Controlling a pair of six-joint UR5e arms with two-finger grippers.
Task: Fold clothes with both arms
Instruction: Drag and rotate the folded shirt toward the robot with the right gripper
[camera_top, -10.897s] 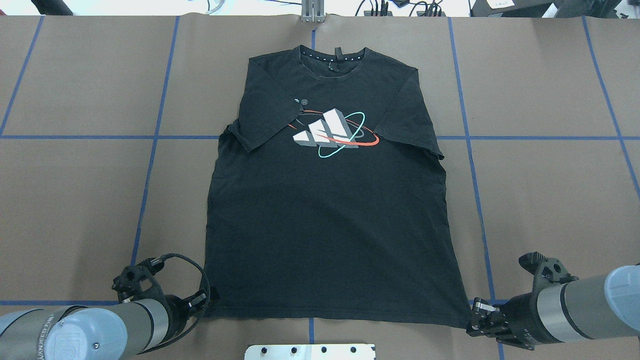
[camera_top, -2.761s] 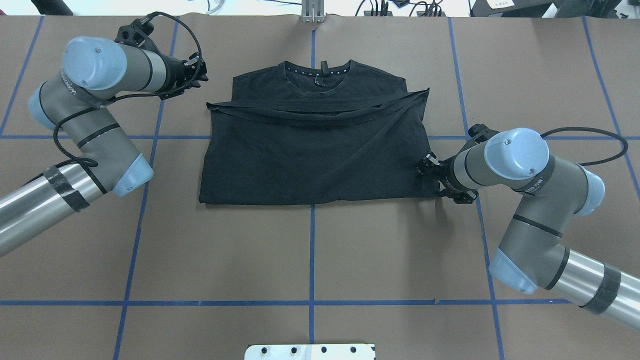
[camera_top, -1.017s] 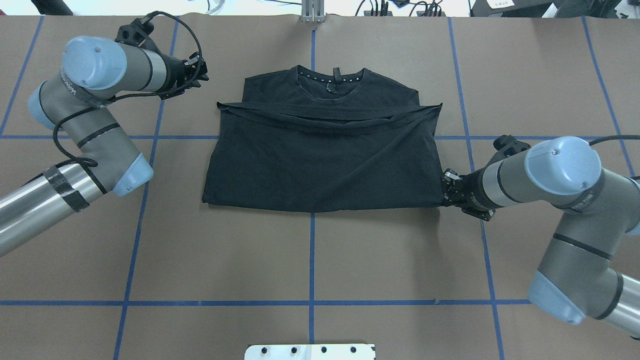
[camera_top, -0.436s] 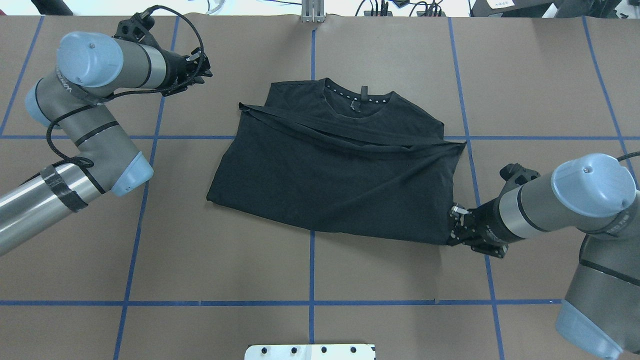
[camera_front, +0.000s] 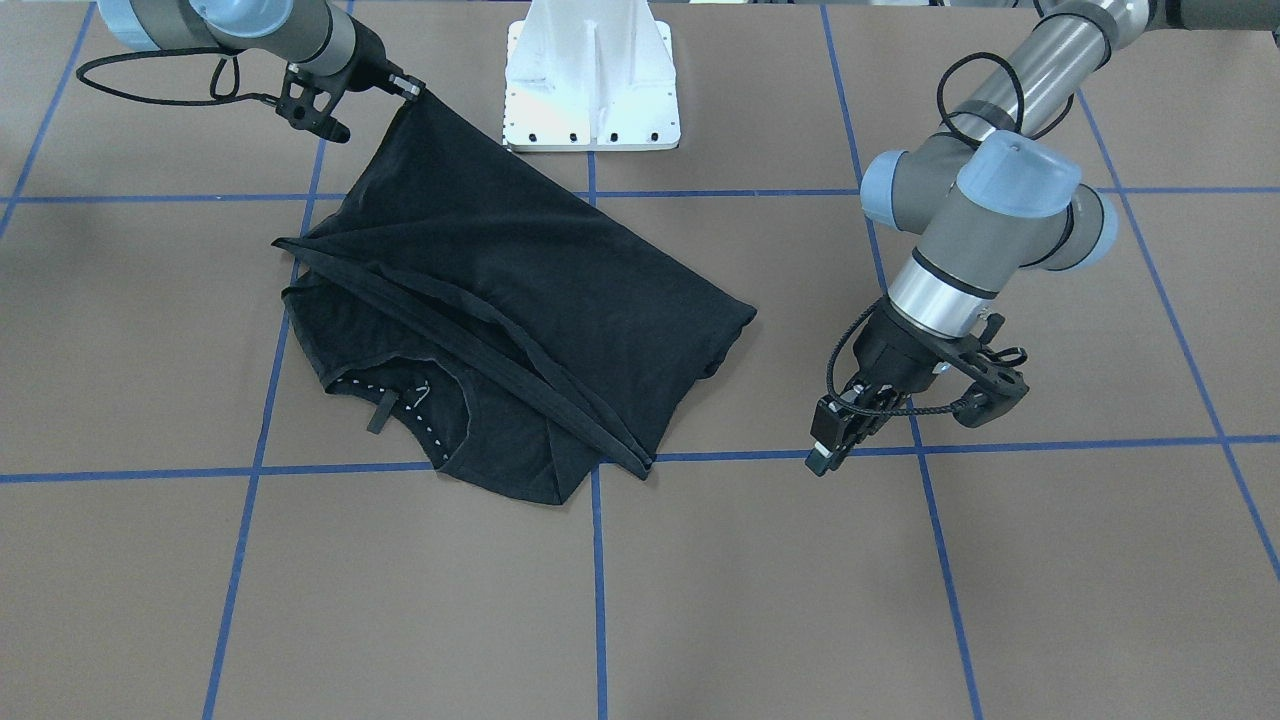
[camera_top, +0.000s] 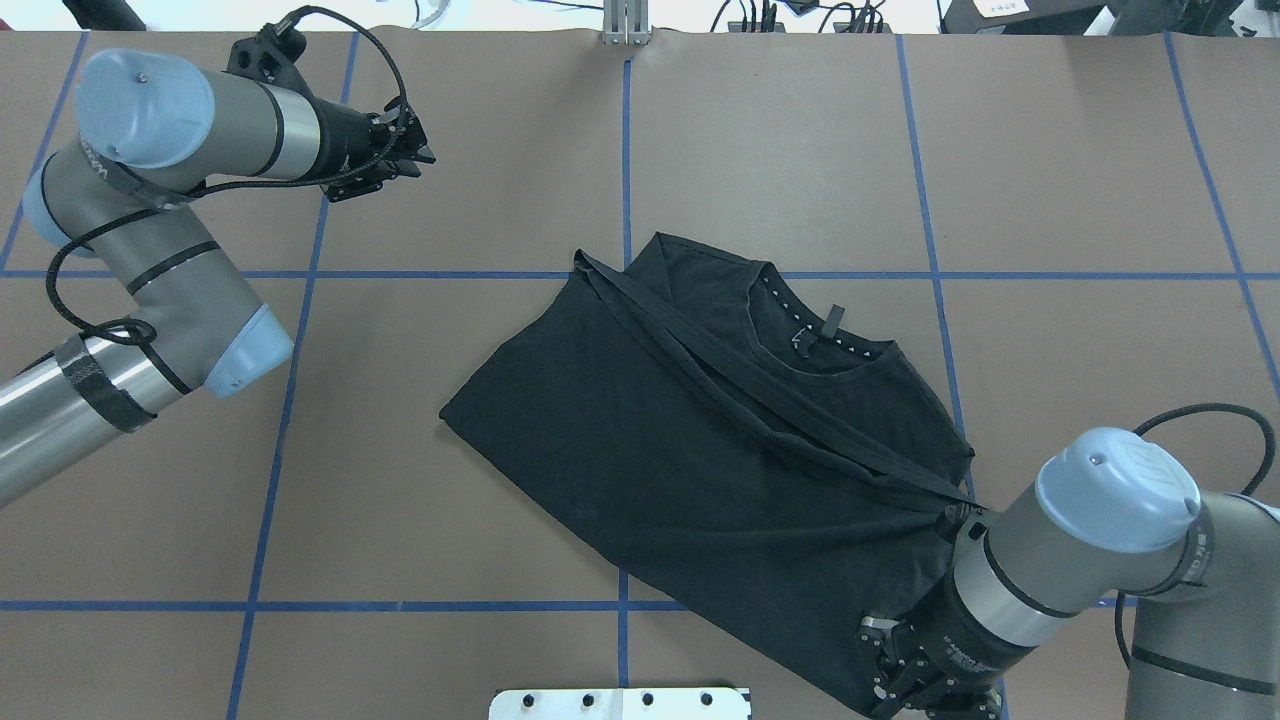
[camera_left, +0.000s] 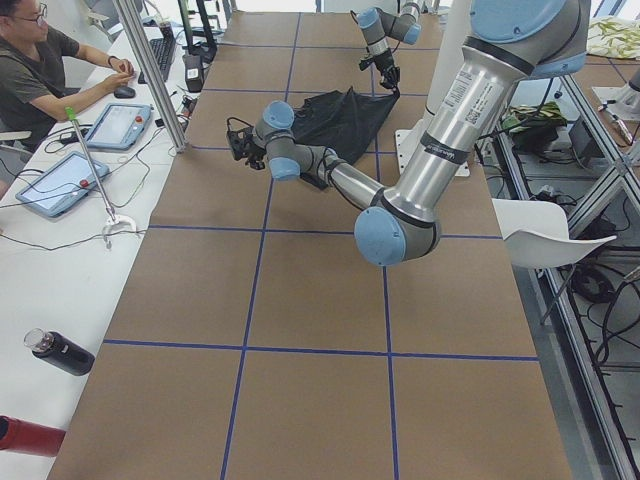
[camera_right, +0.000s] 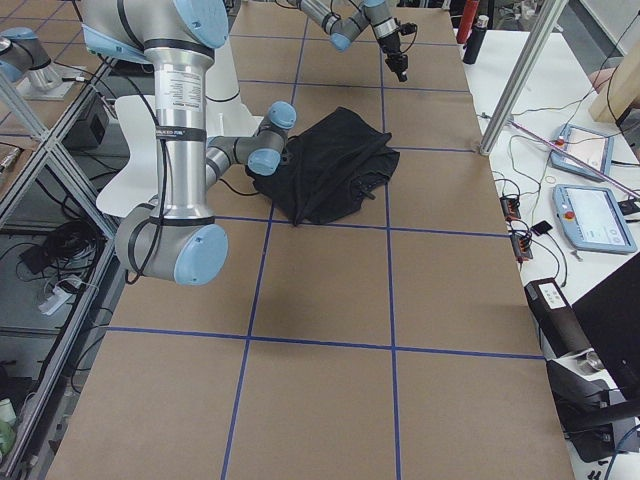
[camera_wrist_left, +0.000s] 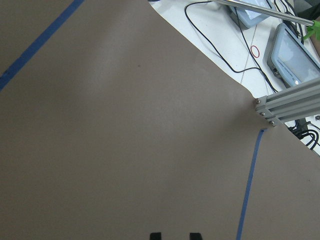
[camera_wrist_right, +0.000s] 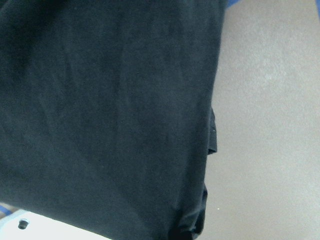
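Pinching T-shirt corner | right jaws | left jaws parted, well apart

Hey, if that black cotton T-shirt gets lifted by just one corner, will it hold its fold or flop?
Likely floppy: the black cotton T-shirt stretches limply toward the right gripper pinching its corner, wrinkles fanning from the grip. The fold would probably slip, since the loose hem band lies skewed across it. Seems light, thin cloth.

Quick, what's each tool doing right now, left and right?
Left tool: open, holding nothing, apart from the T-shirt.
Right tool: shut on a corner of the T-shirt.
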